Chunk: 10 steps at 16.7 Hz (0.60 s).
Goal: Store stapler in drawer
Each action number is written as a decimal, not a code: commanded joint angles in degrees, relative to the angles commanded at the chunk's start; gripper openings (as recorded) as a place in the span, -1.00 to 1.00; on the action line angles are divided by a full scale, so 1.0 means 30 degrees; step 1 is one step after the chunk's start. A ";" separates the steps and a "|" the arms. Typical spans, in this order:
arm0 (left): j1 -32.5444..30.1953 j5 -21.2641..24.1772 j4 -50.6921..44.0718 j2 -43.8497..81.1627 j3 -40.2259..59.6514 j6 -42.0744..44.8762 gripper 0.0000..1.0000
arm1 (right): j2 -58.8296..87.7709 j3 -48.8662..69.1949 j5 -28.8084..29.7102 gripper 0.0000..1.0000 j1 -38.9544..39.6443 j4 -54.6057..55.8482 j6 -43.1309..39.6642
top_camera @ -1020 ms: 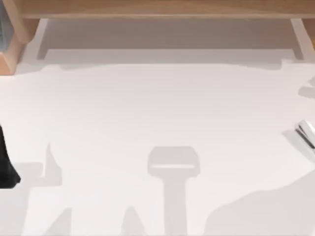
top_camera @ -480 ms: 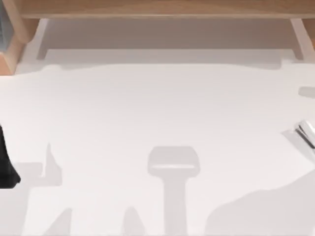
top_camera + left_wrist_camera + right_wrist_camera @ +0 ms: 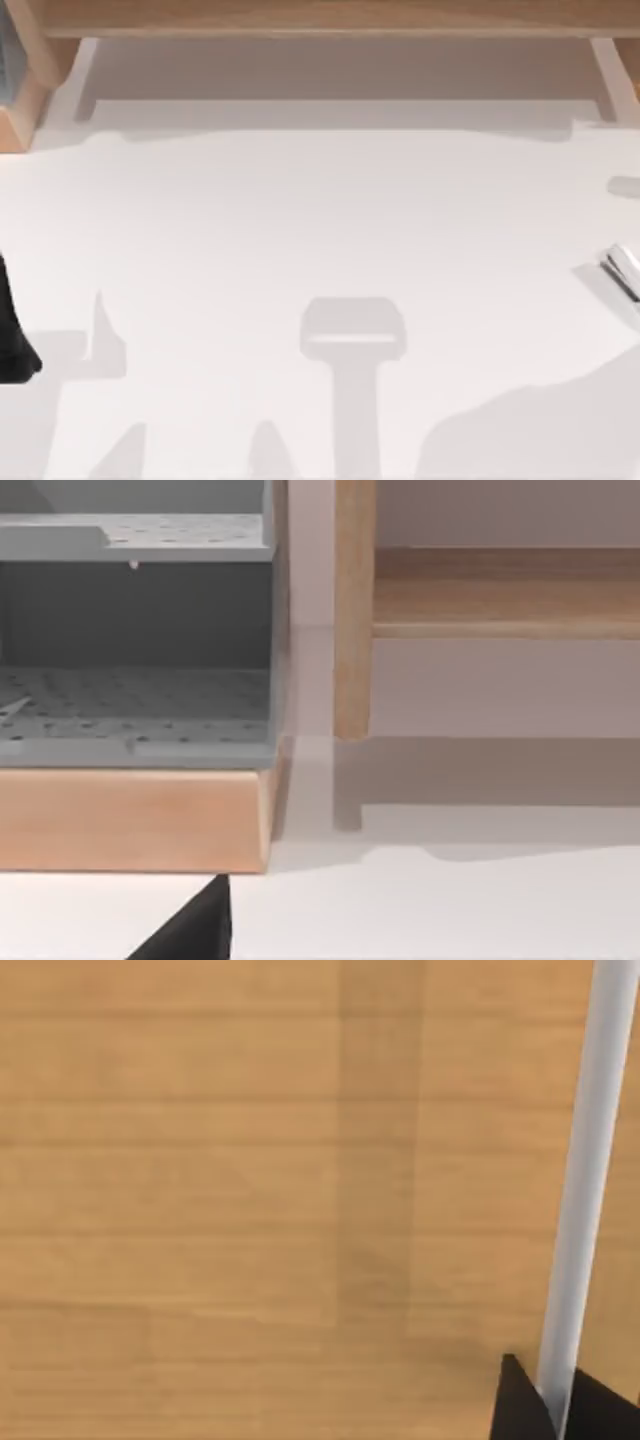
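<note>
The stapler [image 3: 622, 268], a small white and black bar, lies on the white table [image 3: 320, 220] at its far right edge, with no gripper near it. In the right wrist view a wooden drawer front [image 3: 250, 1200] is very close, with a white handle bar [image 3: 585, 1160] running along it. My right gripper [image 3: 560, 1412] is shut on that bar, one black fingertip [image 3: 518, 1405] pressed to each side. My left arm [image 3: 12, 335] is parked at the table's left edge. A black part of my left gripper [image 3: 195, 930] faces the grey shelves.
A wooden desk frame [image 3: 320, 18] spans the back of the table, with wooden legs [image 3: 85, 75] at both ends. At the back left stands a wooden-based unit [image 3: 130, 815] with grey perforated shelves [image 3: 135, 705]. Beside it is a wooden post [image 3: 352, 610].
A small grey shadow at the table's right edge has shrunk and slid toward that edge. The stapler and my left arm have not moved.
</note>
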 joint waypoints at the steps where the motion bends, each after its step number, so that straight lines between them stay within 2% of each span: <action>1: 0.0000 0.0000 0.0000 0.0000 0.0000 0.0000 1.00 | 0.0000 0.0000 0.0000 -1.00 0.0000 0.0000 0.0000; 6: 0.0000 0.0000 0.0000 0.0000 0.0000 0.0000 1.00 | -0.0010 -0.0075 -0.0032 -1.00 -0.0092 0.0008 0.0048; 10: 0.0000 0.0000 0.0000 0.0000 0.0000 0.0000 1.00 | -0.1030 -0.2275 -0.0568 -1.00 -0.0610 0.1206 0.0100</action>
